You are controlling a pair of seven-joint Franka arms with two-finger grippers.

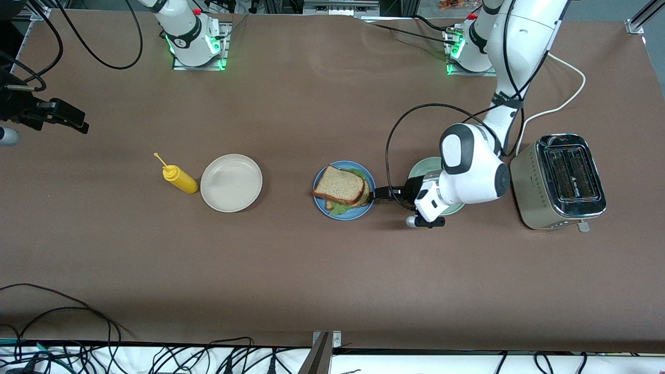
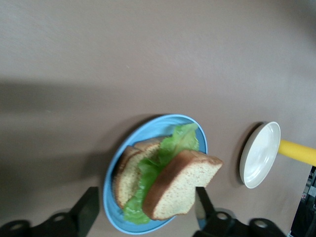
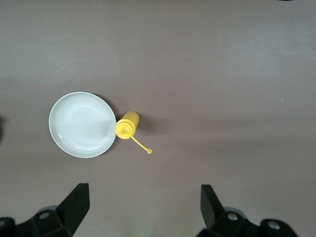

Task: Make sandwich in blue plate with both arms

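A: On the brown table (image 1: pixel 311 270), seen from the front, the sandwich (image 1: pixel 341 188) sits on the blue plate (image 1: pixel 324 208), midway between the beige plate (image 1: pixel 231 183) and the toaster (image 1: pixel 563 179). The left gripper (image 1: pixel 380 193) is well above the plate's rim, on the toaster side. The right gripper (image 1: pixel 62 118) waits at the right arm's end of the table.

B: And the left wrist view?

A: Its black fingers (image 2: pixel 86 210) stand spread wide, one on each side of the plate, holding nothing. The top slice (image 2: pixel 180 185) leans tilted on the lettuce (image 2: pixel 170 150), not flat.

B: The right wrist view?

A: Fingers (image 3: pixel 74 205) parted and empty, above the beige plate and mustard bottle (image 3: pixel 127 124).

B: How would it handle?

A: I'd judge it light, soft and crumbly, and the stack could slide. Pinch gently across the crust edges.
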